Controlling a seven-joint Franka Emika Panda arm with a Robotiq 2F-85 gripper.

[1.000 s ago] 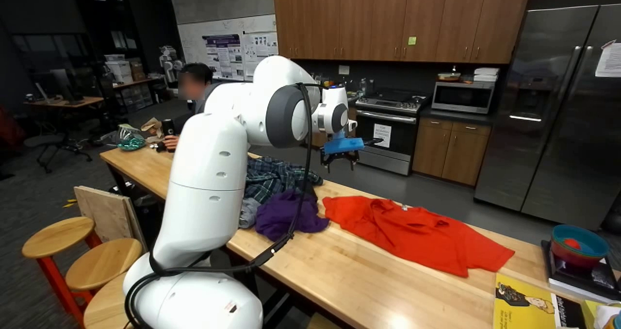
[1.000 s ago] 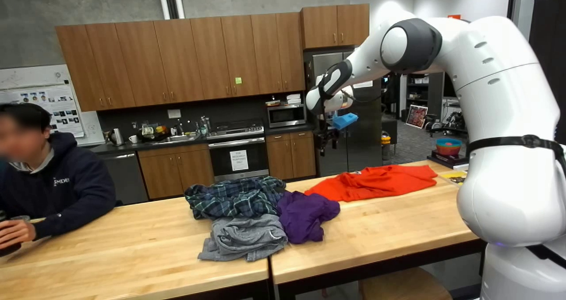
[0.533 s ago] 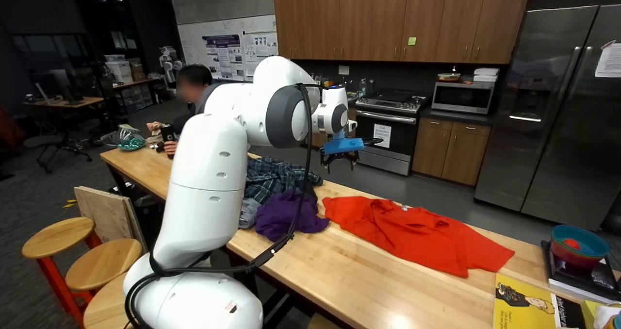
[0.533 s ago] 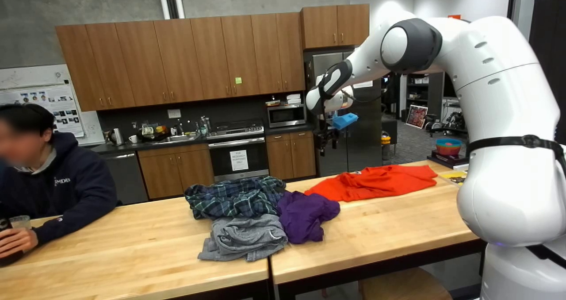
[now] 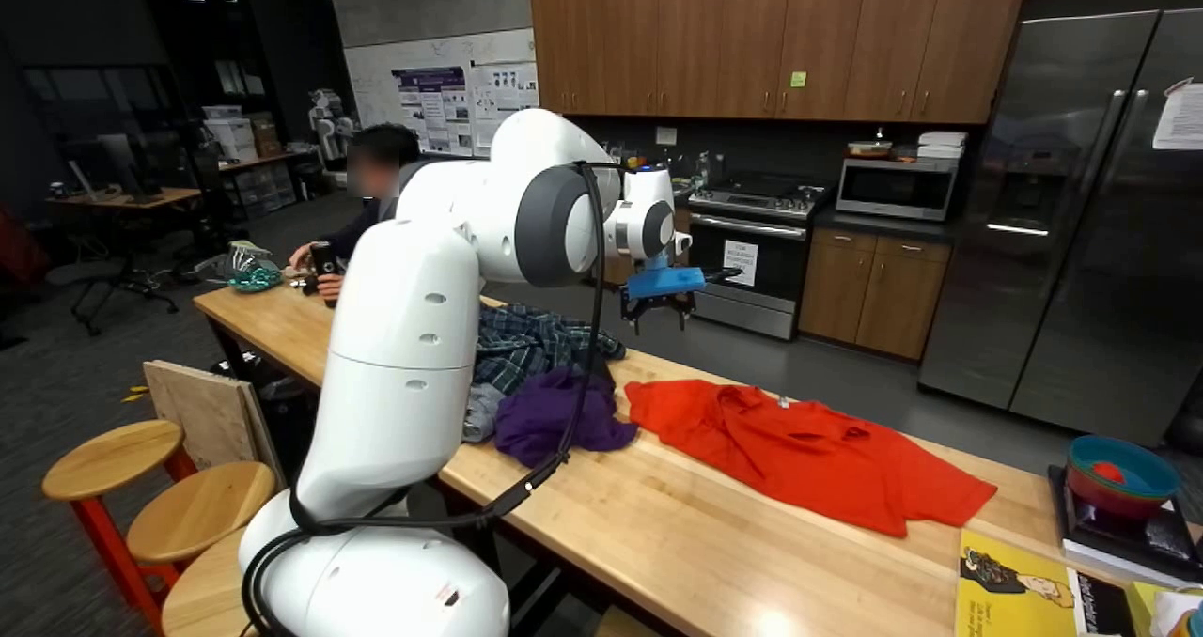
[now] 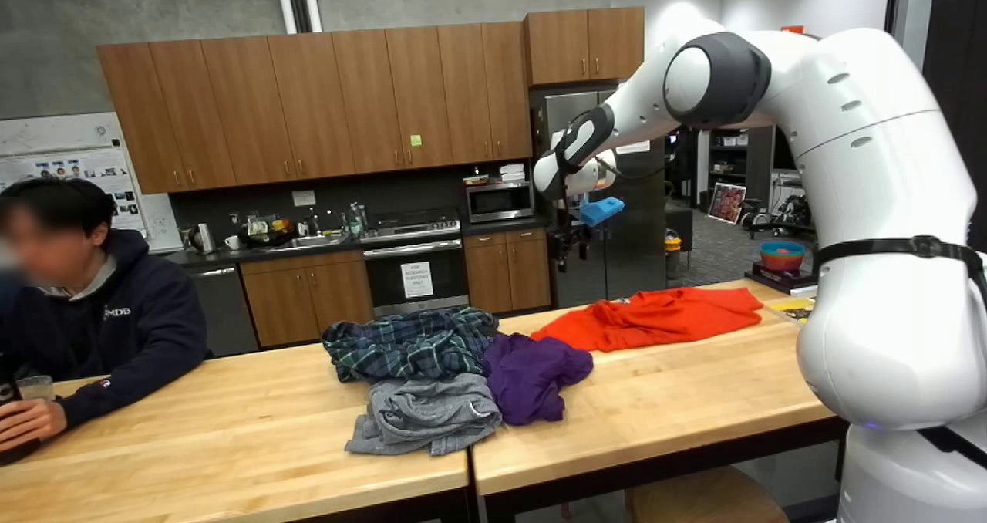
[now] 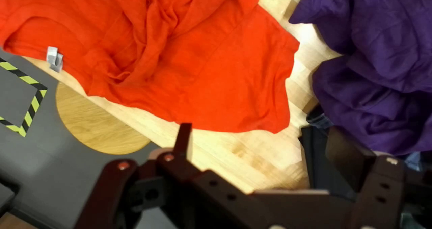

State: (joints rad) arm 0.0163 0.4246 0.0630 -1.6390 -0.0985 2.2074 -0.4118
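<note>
My gripper (image 5: 660,325) hangs in the air above the far side of the wooden table. It is open and empty, and it also shows in an exterior view (image 6: 572,259). In the wrist view the jaws stand wide apart (image 7: 260,132). An orange-red shirt (image 5: 799,449) lies spread with folds on the table, below the gripper; its light tag (image 7: 54,58) shows at the collar. A bunched purple cloth (image 6: 534,376) lies beside it. A dark green plaid shirt (image 6: 416,345) and a crumpled grey garment (image 6: 432,413) adjoin the purple cloth. A black cloth (image 7: 324,158) lies partly under it.
The wooden table (image 5: 677,515) has a seam between two tops. Stacked bowls (image 5: 1123,477) stand on black books at one end, near a yellow book (image 5: 1010,585). A person (image 6: 116,315) sits at the opposite end. Wooden stools (image 5: 202,510) stand beside the table.
The arm, gripper and clothes have not visibly moved. The seated person has shifted the head, body and hands slightly.
</note>
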